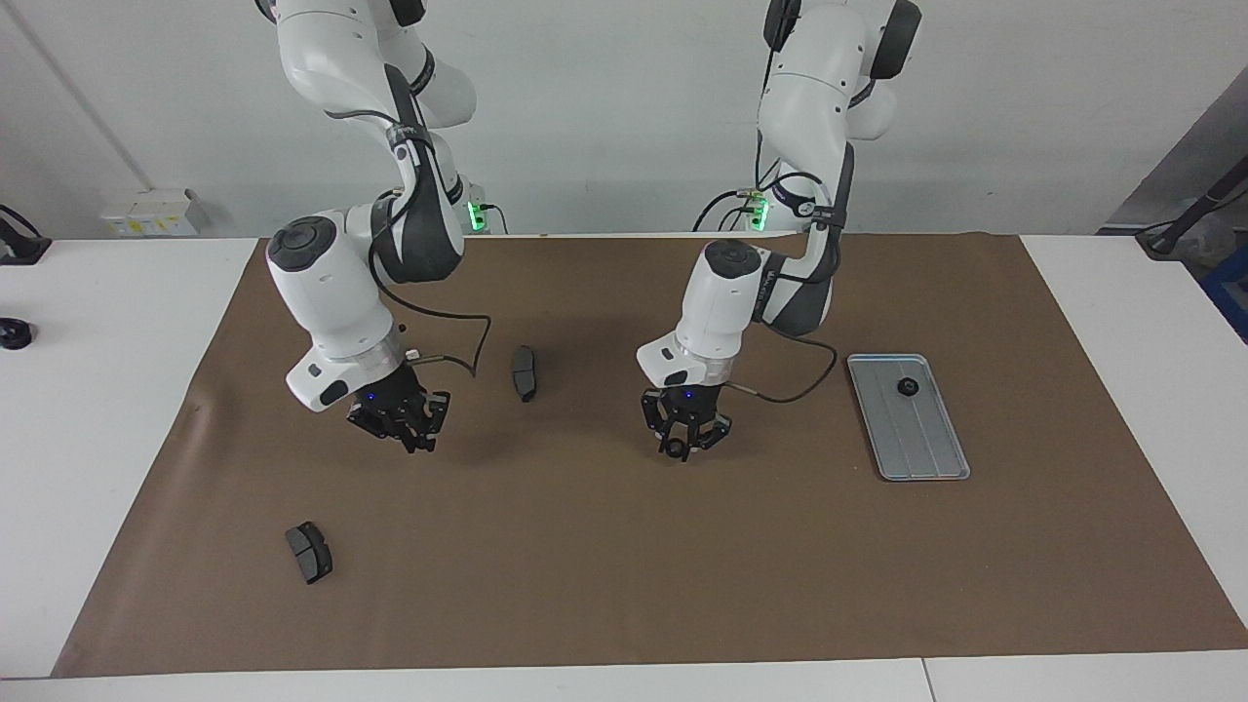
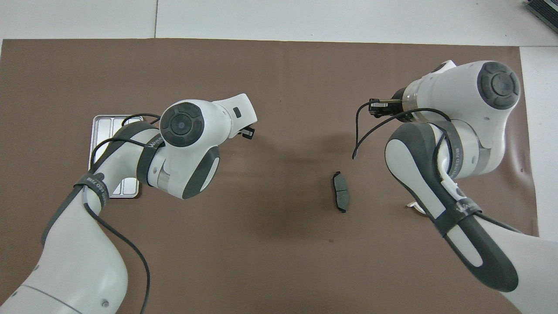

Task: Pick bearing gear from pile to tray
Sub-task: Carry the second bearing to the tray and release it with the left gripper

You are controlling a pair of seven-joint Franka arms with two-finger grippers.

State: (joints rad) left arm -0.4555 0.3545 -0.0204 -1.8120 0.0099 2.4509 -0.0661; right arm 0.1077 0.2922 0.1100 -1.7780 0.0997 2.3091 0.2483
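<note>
My left gripper hangs just above the brown mat near the table's middle, shut on a small black round bearing gear. In the overhead view only its tip pokes out from under the wrist. A second black gear lies in the silver ridged tray toward the left arm's end; the left arm covers much of the tray from above. My right gripper is shut on something small, raised over the mat toward the right arm's end.
Of the pile, one dark brake-pad piece lies between the two grippers, nearer the robots, and shows from above too. Another pad lies farther out toward the right arm's end. A white bracket peeks from under the right arm.
</note>
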